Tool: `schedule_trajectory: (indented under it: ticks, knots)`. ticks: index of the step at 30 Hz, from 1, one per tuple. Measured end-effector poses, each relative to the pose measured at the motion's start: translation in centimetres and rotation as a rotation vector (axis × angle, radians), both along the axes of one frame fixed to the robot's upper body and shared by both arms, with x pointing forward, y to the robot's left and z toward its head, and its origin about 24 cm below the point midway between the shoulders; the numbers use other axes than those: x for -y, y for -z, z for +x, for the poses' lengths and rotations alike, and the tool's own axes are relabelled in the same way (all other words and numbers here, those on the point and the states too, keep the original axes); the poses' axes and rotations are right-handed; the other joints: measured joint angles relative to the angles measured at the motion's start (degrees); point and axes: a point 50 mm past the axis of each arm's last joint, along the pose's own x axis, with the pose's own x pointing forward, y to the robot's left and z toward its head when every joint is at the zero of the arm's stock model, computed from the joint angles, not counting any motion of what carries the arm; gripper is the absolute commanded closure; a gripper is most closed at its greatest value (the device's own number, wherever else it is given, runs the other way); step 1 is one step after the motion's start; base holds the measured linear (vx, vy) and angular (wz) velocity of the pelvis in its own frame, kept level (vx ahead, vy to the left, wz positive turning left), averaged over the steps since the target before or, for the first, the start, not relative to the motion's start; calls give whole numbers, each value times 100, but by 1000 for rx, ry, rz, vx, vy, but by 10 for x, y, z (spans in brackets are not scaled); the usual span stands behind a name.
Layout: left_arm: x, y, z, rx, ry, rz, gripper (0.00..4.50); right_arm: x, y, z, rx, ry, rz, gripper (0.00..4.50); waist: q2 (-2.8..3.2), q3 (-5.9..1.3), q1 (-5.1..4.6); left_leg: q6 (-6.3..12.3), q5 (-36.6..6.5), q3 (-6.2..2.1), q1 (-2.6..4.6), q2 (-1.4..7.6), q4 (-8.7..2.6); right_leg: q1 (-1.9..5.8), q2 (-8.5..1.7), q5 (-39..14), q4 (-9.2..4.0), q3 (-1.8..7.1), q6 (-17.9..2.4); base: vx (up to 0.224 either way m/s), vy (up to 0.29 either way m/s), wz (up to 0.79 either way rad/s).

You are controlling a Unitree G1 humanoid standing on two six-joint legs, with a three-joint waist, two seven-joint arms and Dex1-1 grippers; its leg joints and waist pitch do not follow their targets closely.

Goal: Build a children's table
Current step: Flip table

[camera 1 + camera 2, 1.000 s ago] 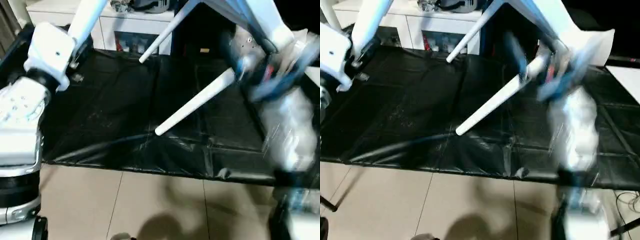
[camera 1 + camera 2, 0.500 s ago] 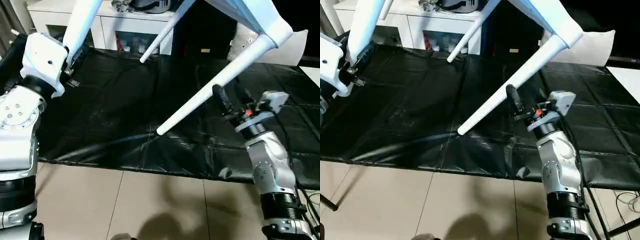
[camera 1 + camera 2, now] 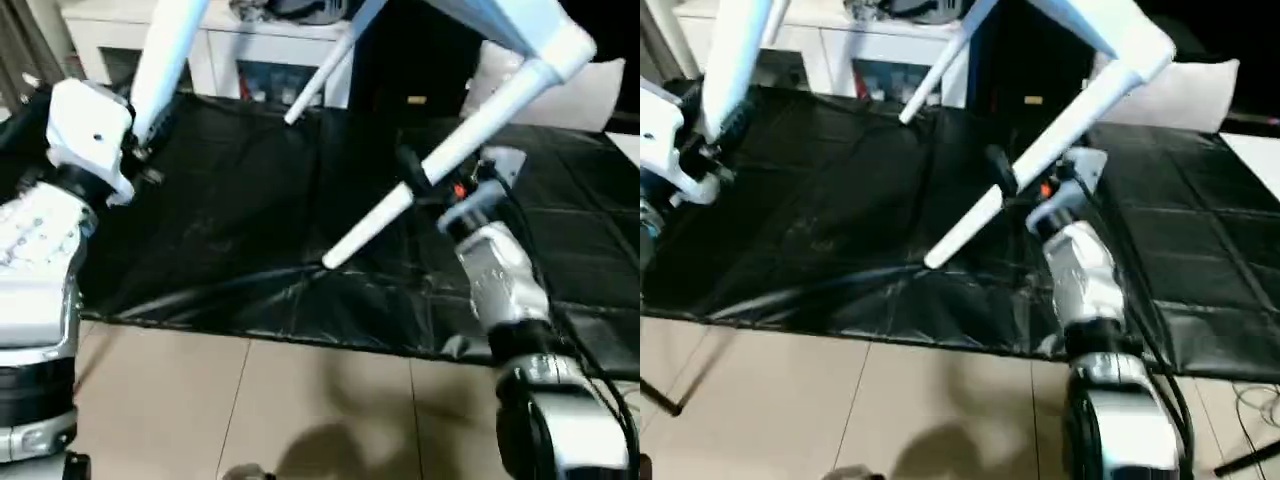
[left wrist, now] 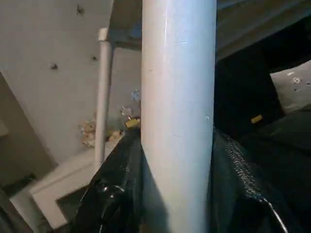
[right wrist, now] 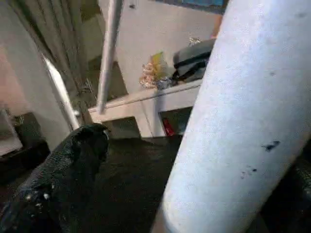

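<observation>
Looks like a lab or demo room set up indoors: big black-covered work surface [image 3: 230,220], beige tiled floor [image 3: 300,410], a white cabinet [image 3: 250,60] with clutter on top, curtains [image 5: 53,63] off to one side.

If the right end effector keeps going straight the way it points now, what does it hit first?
Most likely the table leg. The right end effector is open and already up against that slanted leg, one black finger lying across it. In the wrist view the leg sits between the fingers. Contact itself is hard to confirm.
</observation>
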Motion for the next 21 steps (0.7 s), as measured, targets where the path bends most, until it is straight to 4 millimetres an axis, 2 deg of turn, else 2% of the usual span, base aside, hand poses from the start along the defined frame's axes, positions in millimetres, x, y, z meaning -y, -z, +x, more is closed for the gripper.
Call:
schedule_trajectory:
  ticks: [5, 10, 12, 15, 21]
  knots:
    - [-13, 21, 2, -76, -45, -43, 295, 8, -14, -14, 109, -143, -56, 0, -9, -3, 59, 17, 11, 9, -37, 2, -5, 1, 0, 38, 17, 5, -1, 33, -5, 1]
    - [-25, 55, 3, -199, -102, -106, 295, 5, -29, -36, 198, -286, -152, 0, -78, -15, 140, 42, 27, 20, -57, 28, -4, -26, 11, 7, 90, 4, 19, 70, -20, 5]
    - [-26, 65, 2, -233, -108, -132, 295, -3, -36, -40, 224, -327, -161, 0, -100, -22, 155, 46, 23, 19, -108, 37, -4, -69, 18, -8, 99, -5, 1, 59, -17, 2]
    - [-28, 70, 3, -254, -116, -148, 295, -5, -39, -47, 241, -348, -166, 0, -119, -25, 185, 85, 33, 19, -153, 38, 3, -110, 18, -9, 103, -6, -2, 17, -4, 0]
    - [-33, 79, 1, -280, -142, -156, 295, -9, -39, -57, 233, -369, -166, 0, -133, -18, 196, 55, 13, 22, -146, 40, 6, -106, 17, -15, 103, -4, -15, 0, 0, 0]
